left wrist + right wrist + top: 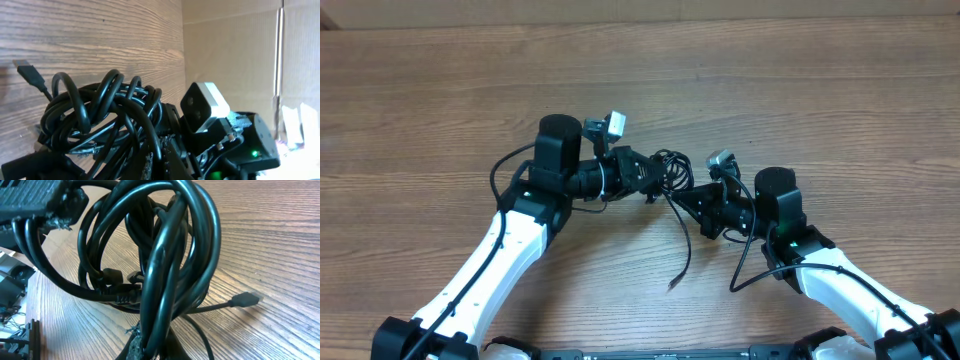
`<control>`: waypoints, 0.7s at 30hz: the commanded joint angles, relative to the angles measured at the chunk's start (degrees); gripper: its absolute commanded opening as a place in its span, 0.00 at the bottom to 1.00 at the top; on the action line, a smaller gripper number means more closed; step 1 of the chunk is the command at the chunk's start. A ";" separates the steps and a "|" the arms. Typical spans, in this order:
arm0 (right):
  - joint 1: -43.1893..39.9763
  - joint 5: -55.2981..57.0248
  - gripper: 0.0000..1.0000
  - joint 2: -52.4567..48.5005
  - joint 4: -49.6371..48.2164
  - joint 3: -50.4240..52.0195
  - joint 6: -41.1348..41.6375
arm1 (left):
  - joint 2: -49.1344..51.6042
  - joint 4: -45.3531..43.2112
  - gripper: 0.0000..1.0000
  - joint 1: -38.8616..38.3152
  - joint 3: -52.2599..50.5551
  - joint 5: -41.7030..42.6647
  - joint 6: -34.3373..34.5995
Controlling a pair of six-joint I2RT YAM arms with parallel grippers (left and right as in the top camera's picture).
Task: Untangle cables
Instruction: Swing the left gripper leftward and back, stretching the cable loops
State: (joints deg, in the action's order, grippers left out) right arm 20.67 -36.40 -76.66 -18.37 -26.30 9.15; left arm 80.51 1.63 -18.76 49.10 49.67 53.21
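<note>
Where left tool (650, 176) meets right tool (684, 196), cables (672, 160) bunch.

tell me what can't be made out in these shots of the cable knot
Cord count: the cables are too small overhead; in both wrist views the loops overlap.
Left gripper fingertips: left wrist view, buried under the knot.
Right gripper fingertips: right wrist view, behind the loops and cut by the bottom edge.
Loose plug: type unreadable, slightly blurred; a speck overhead.
</note>
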 commanded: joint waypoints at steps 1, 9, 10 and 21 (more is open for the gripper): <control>-0.17 2.32 0.04 0.02 0.74 -0.39 -0.26 | -0.55 -1.07 0.05 1.38 0.87 2.91 6.29; -0.17 2.34 0.04 0.02 0.74 -0.39 -0.26 | -0.55 -1.07 0.04 4.11 0.87 4.50 11.50; -0.17 2.34 0.04 0.02 0.74 -0.39 -0.26 | -0.55 -1.05 0.04 4.22 0.87 4.59 12.46; -0.17 2.36 0.04 0.02 0.76 -0.39 -0.26 | -0.52 -1.03 0.04 4.98 0.87 5.46 17.59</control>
State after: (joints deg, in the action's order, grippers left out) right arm 20.67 -35.73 -76.66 -18.37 -26.30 9.10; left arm 80.51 1.67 -14.90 49.10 53.87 67.96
